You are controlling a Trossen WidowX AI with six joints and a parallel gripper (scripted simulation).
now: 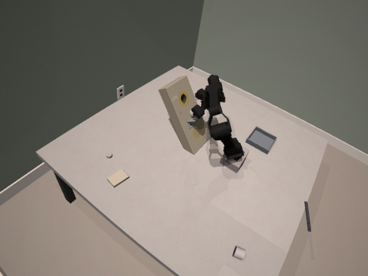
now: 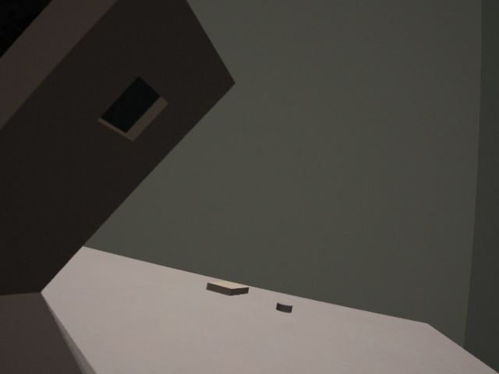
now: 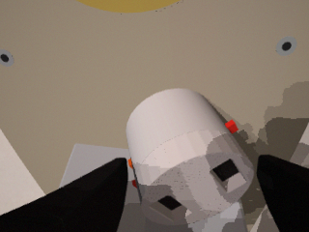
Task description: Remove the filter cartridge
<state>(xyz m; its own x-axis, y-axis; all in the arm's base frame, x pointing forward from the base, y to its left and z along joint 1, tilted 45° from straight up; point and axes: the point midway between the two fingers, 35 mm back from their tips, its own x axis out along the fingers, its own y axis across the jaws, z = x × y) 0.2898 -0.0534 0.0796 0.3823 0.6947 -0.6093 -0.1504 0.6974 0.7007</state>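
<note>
The white round cartridge is out of the upper ringed opening of the tilted beige panel. It appears to rest at the grey ledge on the panel's front. Its slotted face points toward the wrist camera, and small red and orange tabs show on its sides. My gripper is open, with one fingertip on each side of the slotted end; a small gap shows at the right, and contact at the left is unclear. The blue-grey tray is empty.
A lower yellow ring marks the panel. A pinkish block is under the arm's base. Also in view are a cream block, a small disc, a white cylinder and a dark bar.
</note>
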